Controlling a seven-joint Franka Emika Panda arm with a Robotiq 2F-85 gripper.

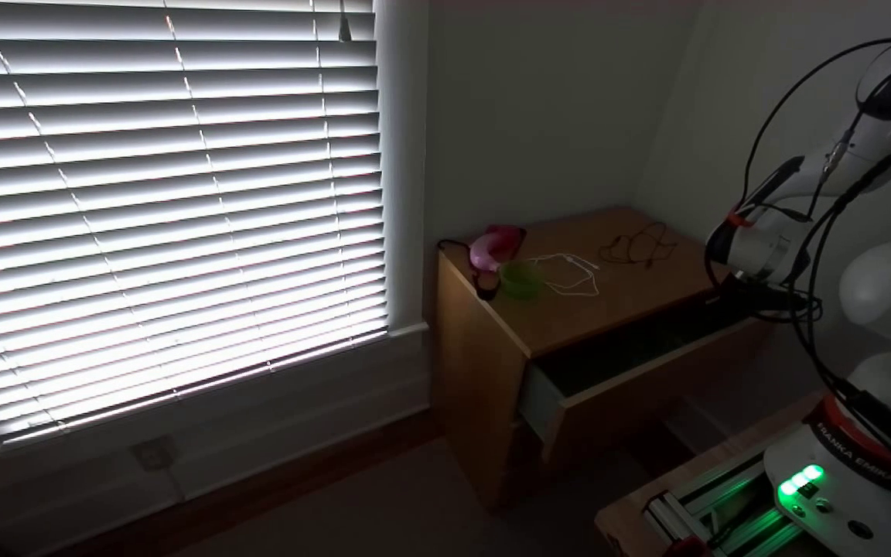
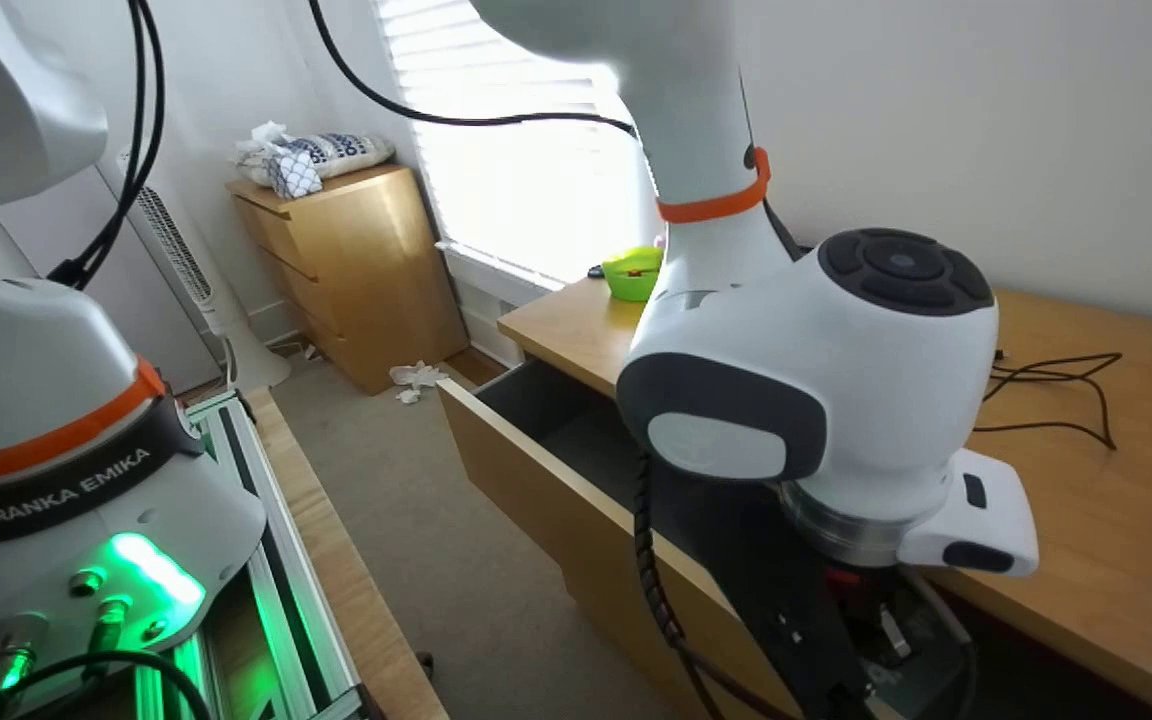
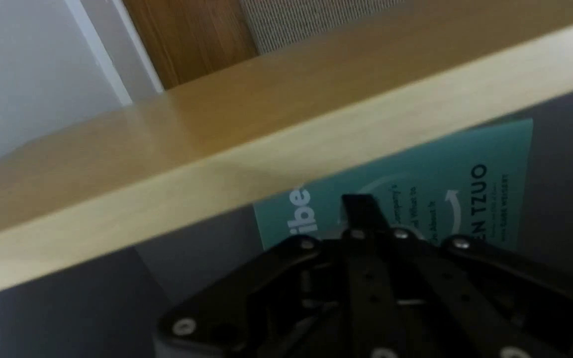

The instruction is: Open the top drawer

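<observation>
Where, in both exterior views, the top drawer juts open from its wooden cabinet, we see the claw clenched at the drawer's opening; beneath it lies a teal book (its cover lettered in white and black), and whether the two touch we cannot tell.

In an exterior view, the arm base occupies the near right, status lights lit green. The wrist is positioned to its left and farther back. The forearm runs downward to the wrist; the gripper is mounted beneath it. Jaws: brought together, tips dark and blurred in the wrist view.
</observation>
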